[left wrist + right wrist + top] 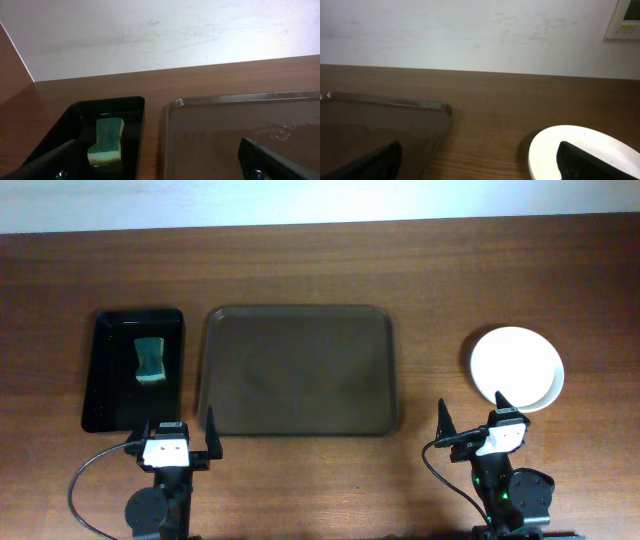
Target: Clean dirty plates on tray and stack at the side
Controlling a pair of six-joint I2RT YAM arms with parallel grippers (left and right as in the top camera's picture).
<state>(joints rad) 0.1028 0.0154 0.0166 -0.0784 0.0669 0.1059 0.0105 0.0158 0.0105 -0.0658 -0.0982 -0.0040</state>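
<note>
The large dark brown tray (300, 370) lies in the middle of the table with nothing on it; it also shows in the left wrist view (240, 130) and the right wrist view (380, 125). White plates (517, 367) sit stacked on the table to the tray's right, also in the right wrist view (585, 150); the number in the stack is unclear. My left gripper (177, 438) is open and empty at the tray's near left corner. My right gripper (472, 418) is open and empty, just in front of the plate stack.
A smaller glossy black tray (110, 380) left of the brown tray holds a green sponge (150, 360), also seen in the left wrist view (107, 142). A white wall runs along the table's far edge.
</note>
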